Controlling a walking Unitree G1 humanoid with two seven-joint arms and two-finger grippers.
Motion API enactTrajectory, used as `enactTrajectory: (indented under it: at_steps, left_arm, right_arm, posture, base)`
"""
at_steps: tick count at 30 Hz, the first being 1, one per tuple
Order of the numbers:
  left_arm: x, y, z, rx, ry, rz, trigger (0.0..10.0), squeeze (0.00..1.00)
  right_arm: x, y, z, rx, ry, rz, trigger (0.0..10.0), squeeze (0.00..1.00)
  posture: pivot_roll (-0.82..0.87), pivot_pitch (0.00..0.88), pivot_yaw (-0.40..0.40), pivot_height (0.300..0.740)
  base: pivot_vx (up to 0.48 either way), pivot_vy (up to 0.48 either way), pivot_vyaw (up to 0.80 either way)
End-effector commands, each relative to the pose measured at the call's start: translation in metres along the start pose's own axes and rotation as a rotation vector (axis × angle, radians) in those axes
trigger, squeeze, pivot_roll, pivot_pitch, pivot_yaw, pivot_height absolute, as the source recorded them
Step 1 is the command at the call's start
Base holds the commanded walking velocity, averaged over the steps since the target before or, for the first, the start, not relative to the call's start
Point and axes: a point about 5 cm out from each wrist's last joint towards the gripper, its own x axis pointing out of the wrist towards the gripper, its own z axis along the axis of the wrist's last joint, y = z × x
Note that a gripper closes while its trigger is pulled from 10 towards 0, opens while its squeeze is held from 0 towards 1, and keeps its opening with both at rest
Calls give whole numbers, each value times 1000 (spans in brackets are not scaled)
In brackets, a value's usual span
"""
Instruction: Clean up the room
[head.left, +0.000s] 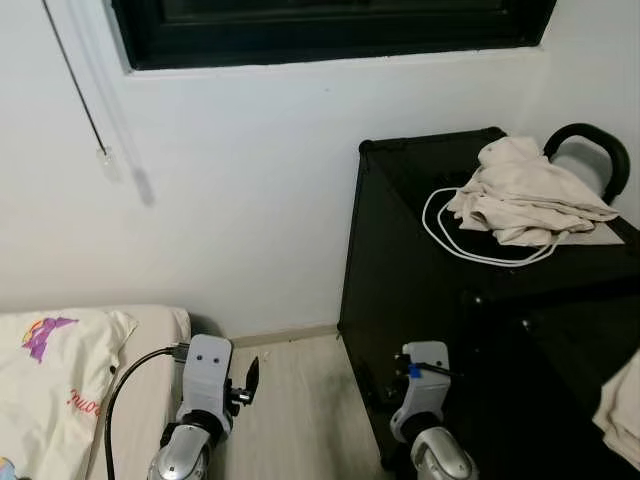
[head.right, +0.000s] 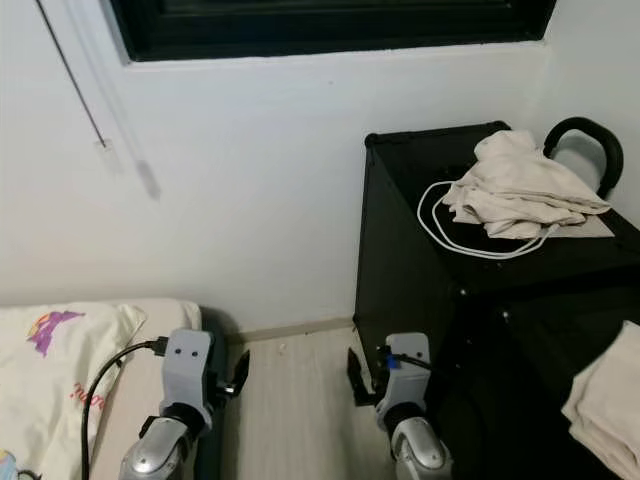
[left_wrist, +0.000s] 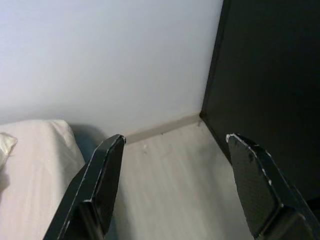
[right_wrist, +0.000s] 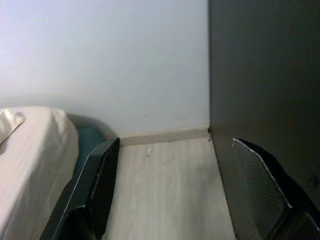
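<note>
A crumpled beige cloth (head.left: 528, 195) lies on top of a black cabinet (head.left: 420, 300) at the right, with a looped white cable (head.left: 445, 235) under and beside it. A second beige cloth (head.right: 608, 405) shows at the lower right edge. My left gripper (head.left: 247, 383) hangs low over the wooden floor between the bed and the cabinet; in the left wrist view its fingers (left_wrist: 107, 172) stand open with nothing between them. My right gripper (head.right: 362, 383) hangs low beside the cabinet's front corner, also open and empty, its fingers (right_wrist: 100, 175) spread in the right wrist view.
A bed (head.left: 150, 340) with a white printed pillow (head.left: 50, 370) stands at the lower left. A white wall and a dark window frame (head.left: 330, 30) are ahead. A black curved handle (head.left: 600, 140) rises behind the cloth. A strip of light wooden floor (head.left: 300, 400) runs between bed and cabinet.
</note>
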Motion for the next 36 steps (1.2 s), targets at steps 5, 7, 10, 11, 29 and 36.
enactTrajectory:
  at_steps: [5, 7, 10, 11, 29, 36]
  left_arm:
    - [-2, 0, -3, -2, 14, 1, 10000, 0]
    - [-1, 0, -3, -3, 14, 2, 10000, 0]
    - [-1, 0, -3, -3, 14, 2, 10000, 0]
    - [-1, 0, -3, -3, 14, 1, 10000, 0]
    - [-9, 1, -17, 25, 77, 6, 10000, 0]
    - [-10, -3, -19, 36, 82, -17, 10000, 0]
  right_arm:
    - [-1, -1, -4, 12, 16, -6, 10000, 0]
    - [-1, -1, -4, 11, 16, -5, 10000, 0]
    - [0, -1, -3, 11, 15, -5, 10000, 0]
    - [0, -1, -3, 10, 15, -4, 10000, 0]
    - [1, -1, -6, -45, 44, 13, 10000, 0]
    - [2, 1, -5, -81, 41, 38, 10000, 0]
  posture:
    - [-55, 140, 6, 740]
    - [-56, 138, 5, 740]
    - [-56, 138, 5, 740]
    - [-56, 139, 5, 740]
    - [-58, 128, 0, 740]
    - [-59, 120, -1, 740]
  base:
    - [352, 0, 0]
    - [352, 0, 0]
    - [351, 0, 0]
    - [349, 0, 0]
    - [68, 0, 0]
    - [0, 0, 229]
